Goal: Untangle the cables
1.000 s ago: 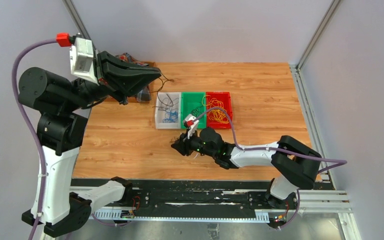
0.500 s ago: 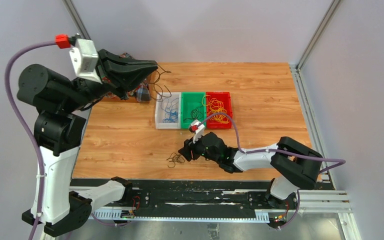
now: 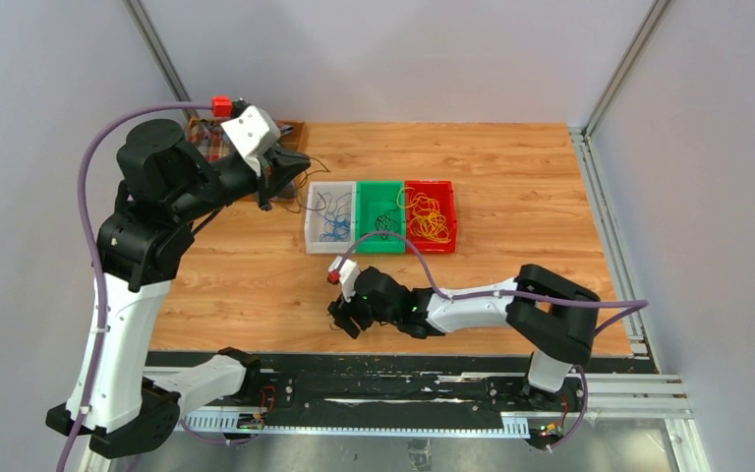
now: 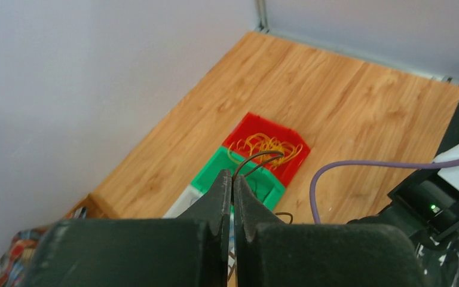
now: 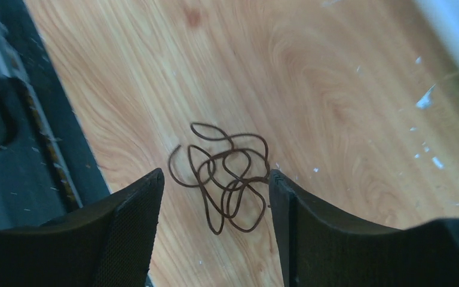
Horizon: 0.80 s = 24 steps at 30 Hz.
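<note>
Brown thin wire loops point(image 5: 224, 179) lie flat in a curly bunch on the wood counter point(image 5: 334, 89), close to its near edge, between the wide-spread fingers of my right gripper point(image 5: 214, 176). My left gripper point(image 4: 233, 179), by the far left corner, pinches one thin dark wire point(image 4: 257, 156) that bends toward the red bin point(image 4: 238, 128).

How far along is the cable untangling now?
Done: yellow cables lie in the red bin, blue cables in the white bin, black cables in the green bin. In hand: the left gripper is shut on a thin dark cable; the right gripper hangs open over a dark tangle. Left: that tangle, knotted, on the table.
</note>
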Tool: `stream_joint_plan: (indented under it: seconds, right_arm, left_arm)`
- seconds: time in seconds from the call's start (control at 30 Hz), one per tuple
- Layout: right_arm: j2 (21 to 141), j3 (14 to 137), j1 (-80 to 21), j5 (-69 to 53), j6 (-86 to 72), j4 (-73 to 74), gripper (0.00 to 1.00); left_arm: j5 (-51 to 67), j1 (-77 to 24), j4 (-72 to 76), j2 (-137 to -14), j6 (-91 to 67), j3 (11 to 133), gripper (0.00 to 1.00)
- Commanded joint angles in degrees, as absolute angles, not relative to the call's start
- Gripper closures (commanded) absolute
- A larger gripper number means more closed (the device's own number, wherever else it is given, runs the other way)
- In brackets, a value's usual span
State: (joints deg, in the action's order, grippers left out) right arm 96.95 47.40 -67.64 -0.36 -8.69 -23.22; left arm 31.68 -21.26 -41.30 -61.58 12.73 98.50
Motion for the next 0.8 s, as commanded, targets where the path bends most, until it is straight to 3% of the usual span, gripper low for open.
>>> stream_joint_plan:
  seconds: [0.0,0.1,0.23,0.3,0.53,0.77]
  right_arm:
    - [101.68,50.76,-68.29,3.81,-5.48,-14.78,0.38]
    - [103.72,52.38,-68.29,6.69,-4.73,-12.88,0.5]
    - [102.32,53.54,-66.89,9.45,-6.88,-11.22,0.9]
    - [98.64,53.4,-64.19,6.49,-9.37,-11.15,0.99]
    - [86.51,58.57,-52.18,1.24,-10.05,-6.74,0.99]
    - [90.46,68.12,-45.31,7.2,-11.78,0.12,0.99]
  left_arm:
    - [26.27,-21.6,-49.31,-61.17,20.3,97.81,1.0]
    - [23.22,-21.57,-52.0,-61.5,22.63,97.26,1.0]
    - [20.51,-21.55,-52.95,-60.9,24.91,94.34,1.0]
    - [19.48,-21.61,-53.27,-60.61,25.66,92.79,1.0]
    - [19.31,-21.55,-53.61,-59.89,27.39,89.54,1.0]
    - [21.12,-21.59,-53.62,-60.44,27.33,90.79,1.0]
